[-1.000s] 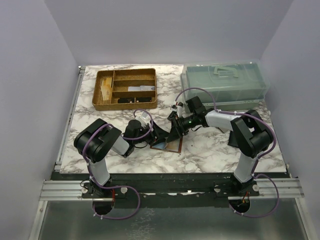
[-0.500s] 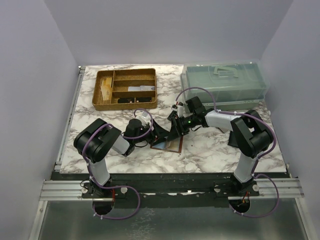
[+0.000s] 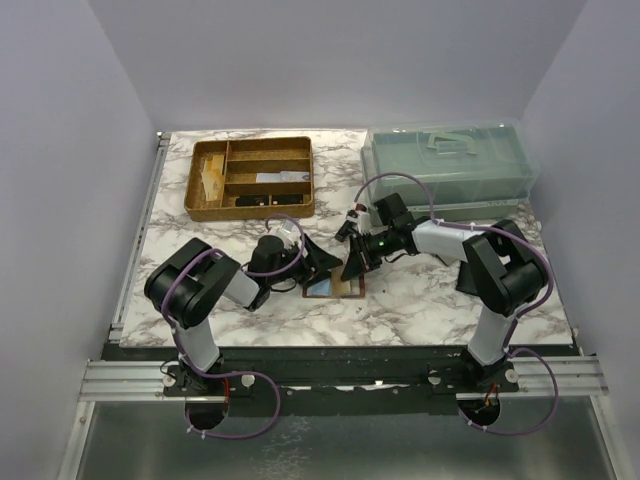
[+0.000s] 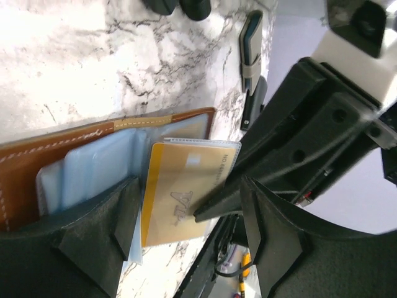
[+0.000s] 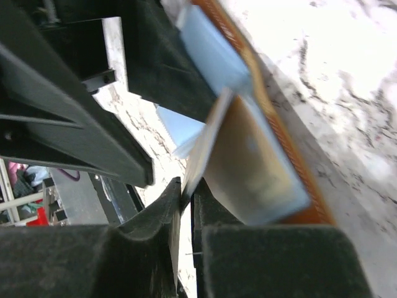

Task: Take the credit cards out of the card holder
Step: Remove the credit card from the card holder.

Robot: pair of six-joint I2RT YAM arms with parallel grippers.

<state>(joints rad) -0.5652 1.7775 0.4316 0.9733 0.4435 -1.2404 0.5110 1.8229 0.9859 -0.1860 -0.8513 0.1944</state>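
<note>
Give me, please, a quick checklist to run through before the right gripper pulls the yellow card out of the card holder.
1. Grip of right gripper on yellow card edge: ok.
2. Part of yellow card already clear of card holder: ok.
3. Opening of left gripper, astride card holder: ok.
4. Hold-down of card holder by left gripper: cannot tell.
5. Only one card in the grip: cannot tell.

1. Two arms are showing up: left arm, right arm.
2. One holder is showing.
3. One yellow card is showing.
4. One tray and one box are sitting there.
</note>
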